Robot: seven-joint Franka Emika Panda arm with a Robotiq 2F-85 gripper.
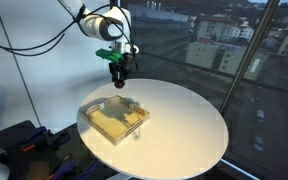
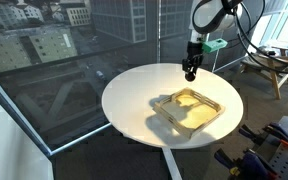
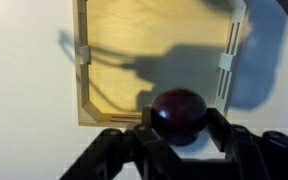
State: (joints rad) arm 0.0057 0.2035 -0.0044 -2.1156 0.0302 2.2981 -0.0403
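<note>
Ball: dark red, round, glossy. It is clamped between the fingers of the gripper, which hangs over the round white table, above the inside of the tray. Tray: shallow, wooden, with raised rims and a bare wood floor.

Arm overhead, wrist pointing down, jaws clamped.

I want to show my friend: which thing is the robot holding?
Find the round white table, then the shallow wooden tray on it. Above the inside of the tray, the gripper pinches a small ball: dark red, shiny and round, unlike the flat pale tray.
</note>
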